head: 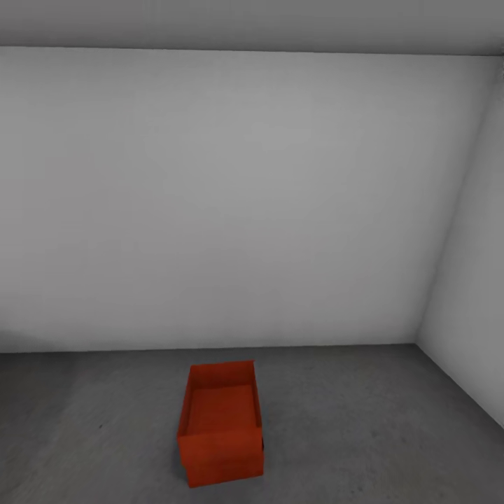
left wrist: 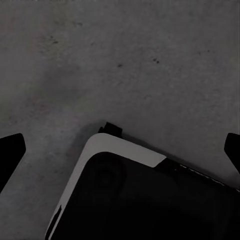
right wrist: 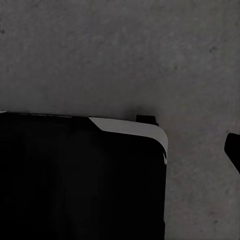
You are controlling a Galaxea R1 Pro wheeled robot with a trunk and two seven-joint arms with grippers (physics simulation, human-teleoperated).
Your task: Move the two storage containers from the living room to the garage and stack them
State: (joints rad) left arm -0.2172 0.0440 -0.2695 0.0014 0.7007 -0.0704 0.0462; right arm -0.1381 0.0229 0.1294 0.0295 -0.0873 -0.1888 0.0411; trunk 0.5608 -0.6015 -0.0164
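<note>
The left gripper [left wrist: 120, 150] was seen with its dark fingers [left wrist: 11, 150] spread to opposite frame edges, pointed downward above the base [left wrist: 125, 200]. One right finger [right wrist: 233, 150] was seen at the right edge.

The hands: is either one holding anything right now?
No. The left hand is open over bare concrete floor, nothing between its fingers. The right hand shows one fingertip, nothing against it. The bin sits untouched on the floor.
</note>
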